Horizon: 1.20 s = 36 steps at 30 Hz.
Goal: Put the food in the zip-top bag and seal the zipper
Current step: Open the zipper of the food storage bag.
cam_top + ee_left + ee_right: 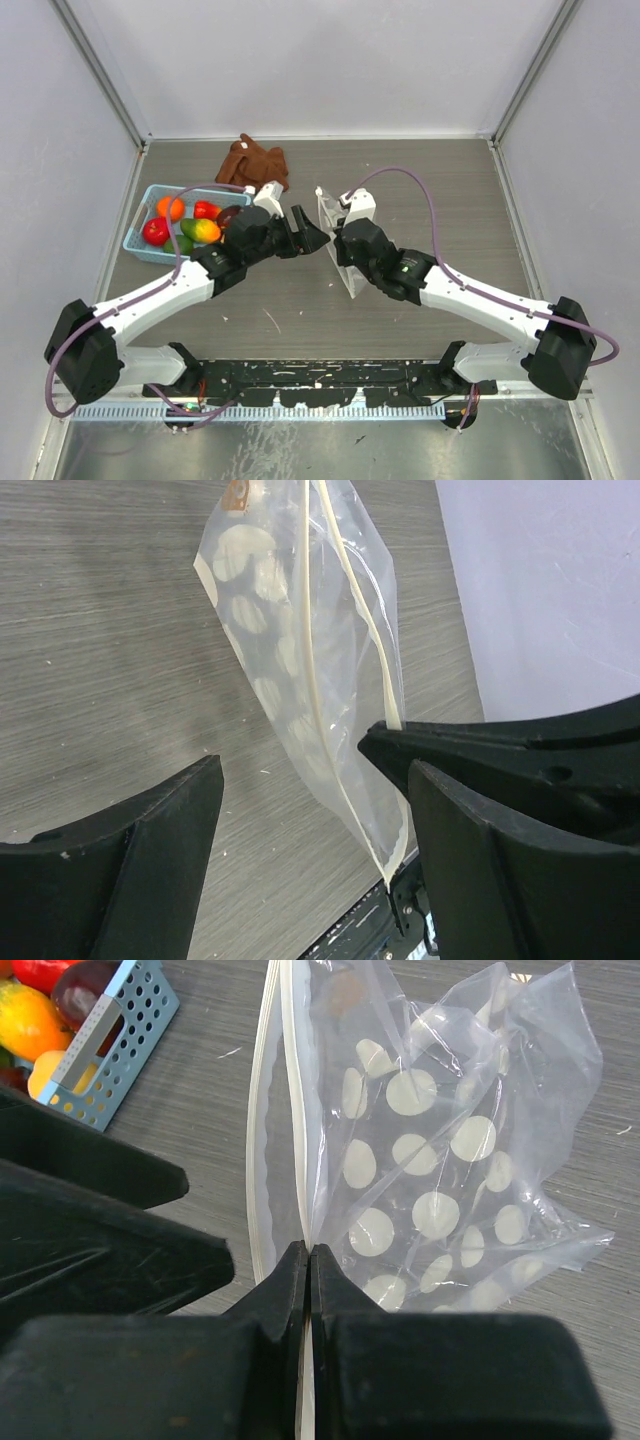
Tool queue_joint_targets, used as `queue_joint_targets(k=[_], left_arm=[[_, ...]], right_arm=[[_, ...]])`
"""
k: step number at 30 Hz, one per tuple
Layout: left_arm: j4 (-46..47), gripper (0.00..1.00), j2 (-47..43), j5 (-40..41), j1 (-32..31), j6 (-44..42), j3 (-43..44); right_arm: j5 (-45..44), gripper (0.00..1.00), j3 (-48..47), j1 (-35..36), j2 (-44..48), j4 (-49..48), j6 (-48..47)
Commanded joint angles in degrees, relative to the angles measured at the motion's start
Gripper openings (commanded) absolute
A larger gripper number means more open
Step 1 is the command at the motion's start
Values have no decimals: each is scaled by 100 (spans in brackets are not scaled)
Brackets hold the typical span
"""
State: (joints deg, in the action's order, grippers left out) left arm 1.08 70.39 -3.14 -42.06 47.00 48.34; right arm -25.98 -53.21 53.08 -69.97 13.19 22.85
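Zip-top bag [331, 222]: near the middle of the counter, standing on edge, clear with white dots, crumpled on the side toward the right edge.
Zipper [268, 1140]: pale strip along the bag's mouth; two lips apart over most of their length, meeting toward the mouth's ends.
Bag contents: none of the food seen inside.
Right gripper [308, 1251]: fingers pressed together on one of the zipper's lips near the middle of the mouth, holding the bag up.
Left gripper [290, 754]: jaws spread wide, nothing gripped, just beside the bag on the side toward the left edge; bag's mouth edge between the fingers in the wrist view; one fingertip close against a zipper lip, contact not clear.
Food [190, 226]: orange, red, yellow, green-orange and dark purple pieces, all lying in the basket.
Light-blue basket [137, 222]: by the left edge, toward the far-left corner, well apart from the bag.
Brown cloth [255, 160]: bunched against the far edge, left of its middle, just beyond the basket.
Counter [450, 200]: grey wood grain.
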Motion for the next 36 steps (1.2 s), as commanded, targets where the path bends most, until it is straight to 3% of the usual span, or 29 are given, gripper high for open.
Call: queue_joint_targets(k=[1,12,21,30,36], left_arm=[[402,73,179,281,-95,-30,193],[432,48,708,374,-133,45,117],[592,36,1058,316,-234,107,160],[572,1,833,300,-240,190,69],[287,0,529,407,-236,401,18]], right_arm=[[57,1,43,53,161,-461,44],[249,1,117,79,228,-616,-15],[380,1,117,80,98,-695,-107],[343,5,130,81,144,-466,-187],[155,14,218,130,265,-456,-103]])
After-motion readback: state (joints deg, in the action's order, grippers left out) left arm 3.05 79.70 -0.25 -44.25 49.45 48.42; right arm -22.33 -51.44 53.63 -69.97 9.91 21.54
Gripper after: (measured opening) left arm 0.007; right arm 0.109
